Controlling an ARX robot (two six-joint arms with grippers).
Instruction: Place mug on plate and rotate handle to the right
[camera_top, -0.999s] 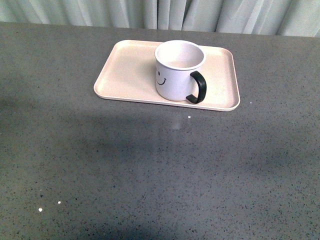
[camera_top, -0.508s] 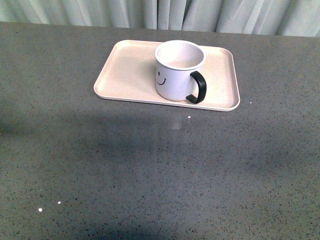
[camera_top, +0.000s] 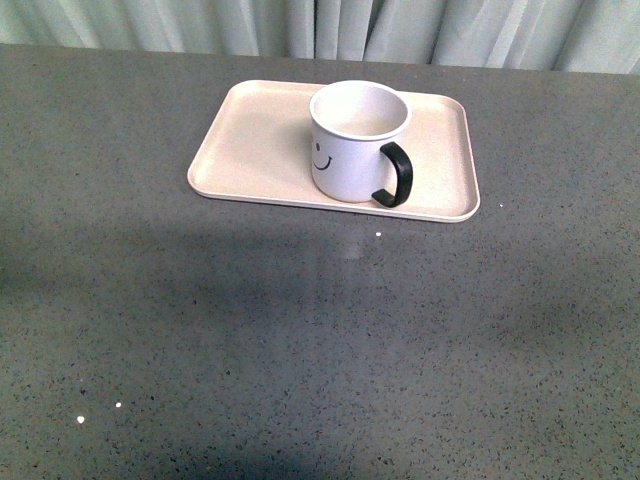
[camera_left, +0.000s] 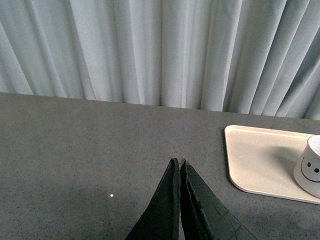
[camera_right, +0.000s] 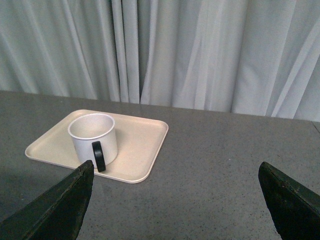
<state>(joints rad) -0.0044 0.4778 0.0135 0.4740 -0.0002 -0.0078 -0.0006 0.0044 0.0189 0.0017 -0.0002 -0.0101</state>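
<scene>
Looks basically done — the white cylindrical mug with the black smiley face stands upright on the flat pale pinkish-beige rectangular plate, and its glossy black loop handle points right, angled slightly toward the robot. Left gripper is pinched closed on nothing, right gripper is spread wide and empty, both well apart from the mug. Only grey speckled tabletop and a pale pleated curtain around — nothing in the way, maybe a small handle tweak left.

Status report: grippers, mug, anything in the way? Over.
Left gripper shut, empty, clear of the plate. Right gripper open, empty, back from the mug. Mug upright on plate, handle to front-right. Nothing in the way.
</scene>
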